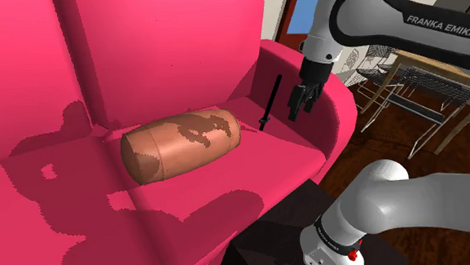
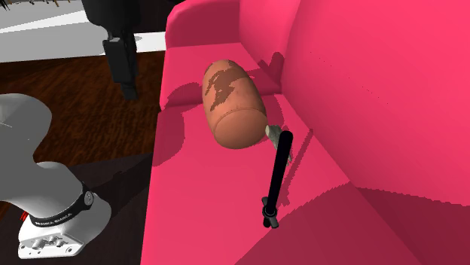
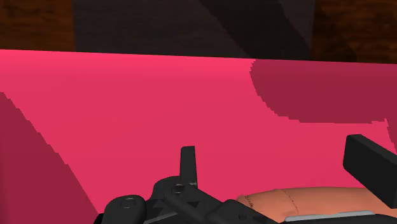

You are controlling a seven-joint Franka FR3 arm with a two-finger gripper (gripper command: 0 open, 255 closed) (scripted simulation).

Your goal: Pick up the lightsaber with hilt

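The pink sofa (image 1: 188, 211) carries everything that matters here. The white arm (image 1: 383, 15) comes in from the shoulder view's upper right and bends down so the hand hangs over the armrest (image 1: 339, 119). A brown bolster (image 1: 181, 146) lies lengthwise on the seat. The lightsaber (image 1: 270, 101), a thin black rod, sits in the gap between the bolster's end and the armrest, with its long axis pointing upward. The gripper (image 1: 300, 108) hangs just to the shoulder view's right of it, pointing down and seemingly above it. Its fingers (image 3: 188, 162) stand apart, holding nothing. The next move probably calls for a short shift toward the bolster, then a descent.
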